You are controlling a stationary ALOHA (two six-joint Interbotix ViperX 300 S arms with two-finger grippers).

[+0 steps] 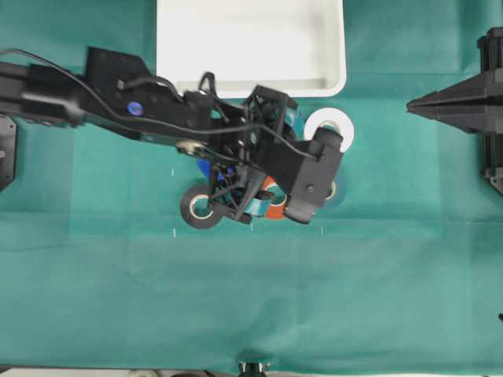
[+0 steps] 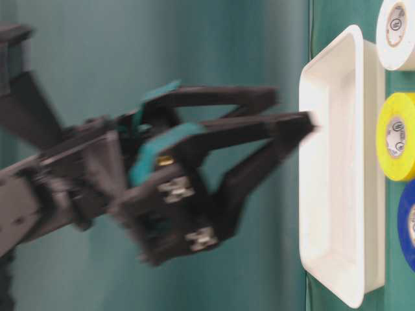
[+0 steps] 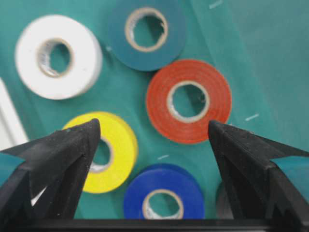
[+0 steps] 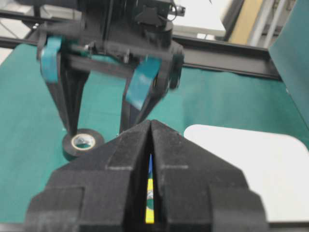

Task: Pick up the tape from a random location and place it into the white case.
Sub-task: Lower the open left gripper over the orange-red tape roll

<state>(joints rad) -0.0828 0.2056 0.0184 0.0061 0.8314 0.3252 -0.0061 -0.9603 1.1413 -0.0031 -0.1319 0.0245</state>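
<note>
Fingers spread wide, my left gripper [image 3: 154, 145] hangs over the cluster of rolls — the tape [image 3: 188, 100] lies flat on the green cloth [image 3: 270, 58] between and just beyond the tips, untouched. My left arm reaches from the left edge across the middle, wrist bent down. Around the tape sit a yellow roll [image 3: 113, 152], blue roll [image 3: 163, 198], teal roll [image 3: 147, 33] and white roll [image 3: 59, 55]. The white case [image 1: 250, 39] rests at the far edge. My right gripper [image 4: 150, 145] is pressed together, parked aside.

Orange-red tape [image 3: 188, 101] with a pale core, beside yellow roll [image 3: 108, 152], blue roll [image 3: 163, 198], dark teal roll [image 3: 147, 33] and white roll [image 3: 58, 55]; white case [image 1: 251, 43], teal worktop [image 1: 377, 275], black fingers [image 3: 53, 159].
</note>
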